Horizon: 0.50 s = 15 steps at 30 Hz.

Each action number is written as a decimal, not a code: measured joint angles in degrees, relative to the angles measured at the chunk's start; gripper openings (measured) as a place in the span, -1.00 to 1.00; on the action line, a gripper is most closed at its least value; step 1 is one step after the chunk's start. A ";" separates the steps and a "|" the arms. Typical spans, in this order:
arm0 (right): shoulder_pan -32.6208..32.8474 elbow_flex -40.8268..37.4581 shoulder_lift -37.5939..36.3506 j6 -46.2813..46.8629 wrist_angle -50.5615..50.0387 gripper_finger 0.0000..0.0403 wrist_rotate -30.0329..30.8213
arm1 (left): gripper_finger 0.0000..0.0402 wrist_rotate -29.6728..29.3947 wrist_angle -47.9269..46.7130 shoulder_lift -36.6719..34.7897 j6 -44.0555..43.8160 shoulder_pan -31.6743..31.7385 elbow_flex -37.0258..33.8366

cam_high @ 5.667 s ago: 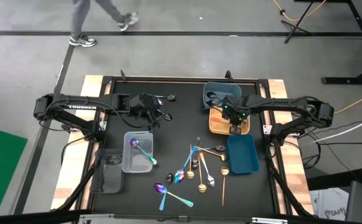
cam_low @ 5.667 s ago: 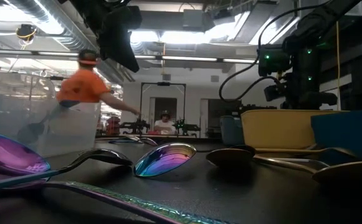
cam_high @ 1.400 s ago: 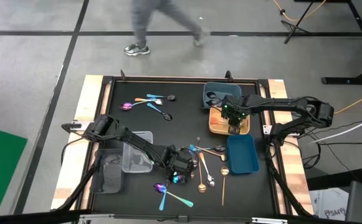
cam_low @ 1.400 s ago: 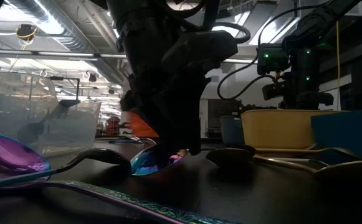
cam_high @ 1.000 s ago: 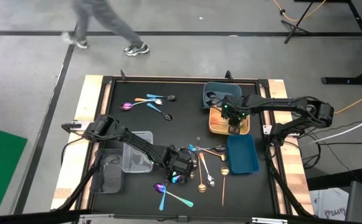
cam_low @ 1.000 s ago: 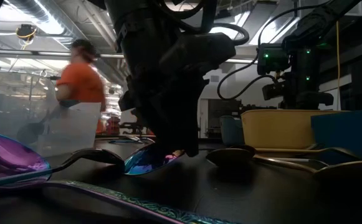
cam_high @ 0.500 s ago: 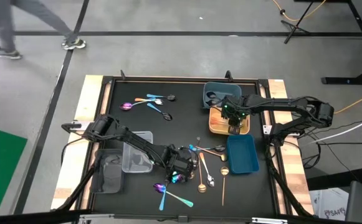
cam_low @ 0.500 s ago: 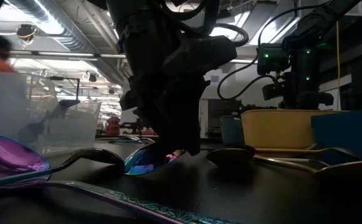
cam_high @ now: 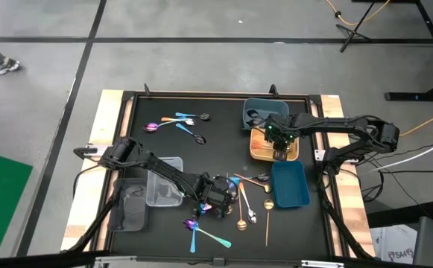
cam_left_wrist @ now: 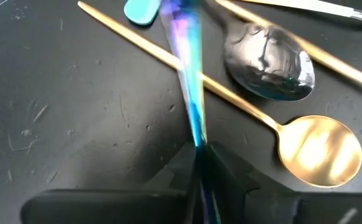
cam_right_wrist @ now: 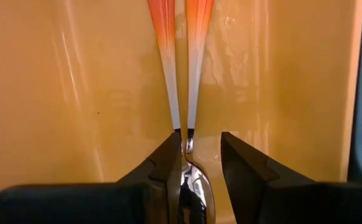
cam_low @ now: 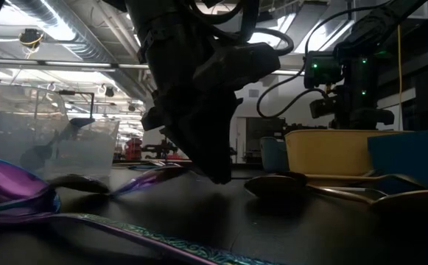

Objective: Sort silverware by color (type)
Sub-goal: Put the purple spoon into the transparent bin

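Note:
My left gripper point(cam_high: 215, 202) is at the middle of the black table, among loose spoons. It is shut on an iridescent purple-blue spoon point(cam_left_wrist: 187, 68). Beside that spoon lie a gold spoon point(cam_left_wrist: 321, 149) and a silver spoon point(cam_left_wrist: 268, 65), whose handles pass under it. My right gripper point(cam_high: 281, 152) stands open over the yellow tray point(cam_high: 255, 149). A spoon with a copper-orange handle point(cam_right_wrist: 162, 50) lies on the tray floor, and its silver bowl point(cam_right_wrist: 193, 180) sits between the fingers. More spoons point(cam_high: 175, 123) lie at the far left, and others point(cam_high: 209, 237) lie near the front edge. My left gripper pinches the iridescent spoon's thin handle point(cam_left_wrist: 197, 134) between its two fingers. The fingers slant steeply down and the handle runs straight out ahead of them. The spoon stands turned on its edge. In the low view its handle point(cam_low: 151, 178) stretches out low over the tabletop.
A clear tray point(cam_high: 164, 190) and a grey tray point(cam_high: 130, 205) stand left of my left gripper. A blue tray point(cam_high: 289, 184) sits at the right, and a dark blue bin point(cam_high: 257, 112) is behind the yellow tray. A long copper spoon point(cam_high: 267, 223) lies near the front.
My left gripper has shut on the iridescent spoon without moving away. The spoon has rolled from lying flat onto its edge, so its shiny bowl no longer faces the low camera. A person walking past behind the table has almost left the view.

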 joint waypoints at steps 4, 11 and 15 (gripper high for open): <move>0.01 0.00 0.00 0.00 1.25 -0.50 0.00 | -0.93 -0.04 0.04 0.00 0.02 0.00 -0.02; -0.01 0.00 0.00 0.00 2.38 -0.50 0.02 | -0.94 -0.11 0.09 0.00 0.02 0.19 -0.02; 0.01 -0.01 0.00 0.00 2.36 -0.50 0.00 | -0.95 -0.12 0.08 -0.01 0.02 0.51 -0.02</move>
